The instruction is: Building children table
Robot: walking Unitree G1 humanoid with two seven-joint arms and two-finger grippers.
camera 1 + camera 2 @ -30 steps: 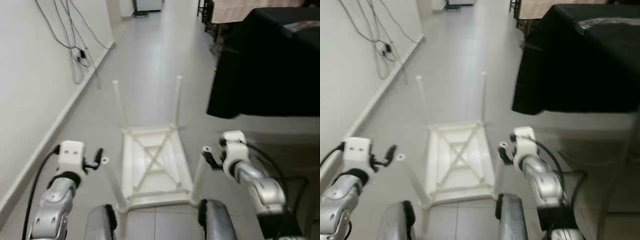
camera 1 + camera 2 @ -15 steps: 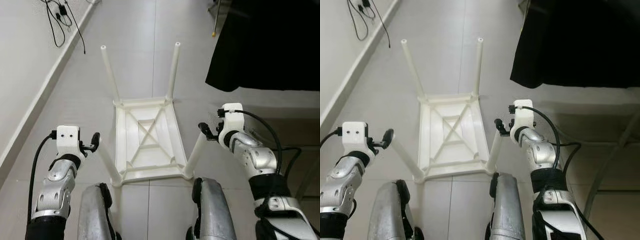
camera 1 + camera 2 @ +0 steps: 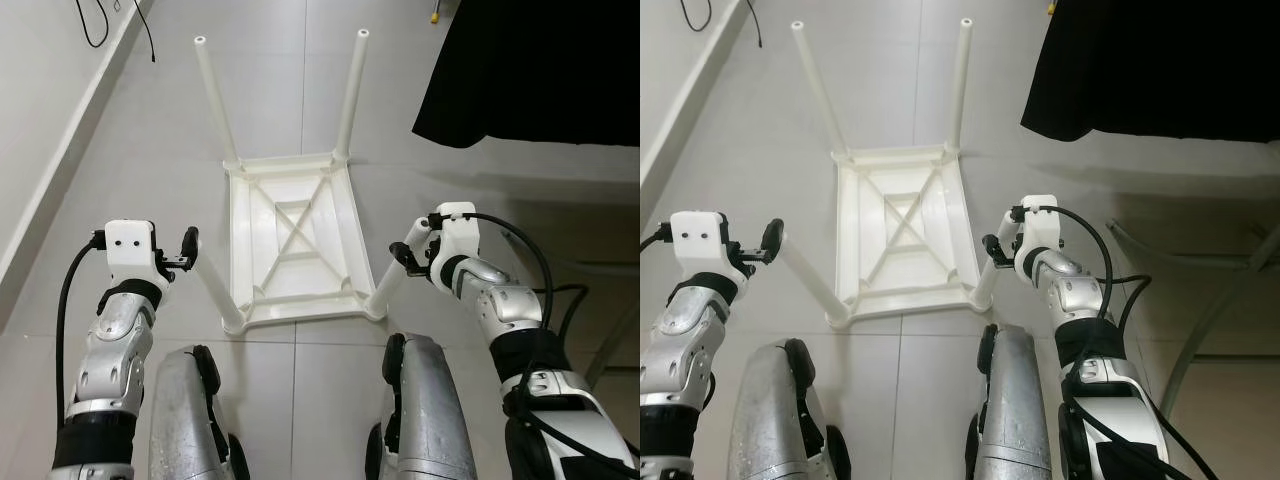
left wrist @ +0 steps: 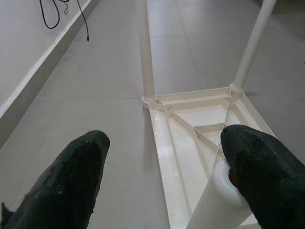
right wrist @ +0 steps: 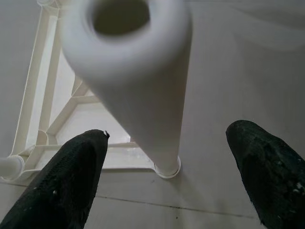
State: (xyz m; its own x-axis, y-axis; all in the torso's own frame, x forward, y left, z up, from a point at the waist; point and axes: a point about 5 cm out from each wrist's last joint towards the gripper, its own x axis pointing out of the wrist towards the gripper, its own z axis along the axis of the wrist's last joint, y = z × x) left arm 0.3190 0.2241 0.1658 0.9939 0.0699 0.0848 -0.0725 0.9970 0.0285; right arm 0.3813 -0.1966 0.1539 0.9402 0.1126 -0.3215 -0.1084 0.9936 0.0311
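A white plastic children's table (image 3: 295, 240) lies upside down on the grey tiled floor, its four legs pointing up. My left gripper (image 3: 188, 248) is open beside the top of the near-left leg (image 3: 212, 290). In the left wrist view that leg's tip (image 4: 219, 191) rests against one finger (image 4: 267, 181). My right gripper (image 3: 405, 255) is open around the top of the near-right leg (image 3: 392, 280). The hollow leg top (image 5: 138, 71) stands between its spread fingers (image 5: 71, 181) without being clamped.
A table draped in black cloth (image 3: 540, 70) stands close at the right. The wall and baseboard (image 3: 40, 200) run along the left. Black cables (image 3: 575, 300) run along my right arm. My own silver legs (image 3: 190, 420) are just in front of the table.
The camera has tilted down and nearer, so the table fills more of the picture. Both grippers stay at the near leg tops; the right one now straddles its leg.
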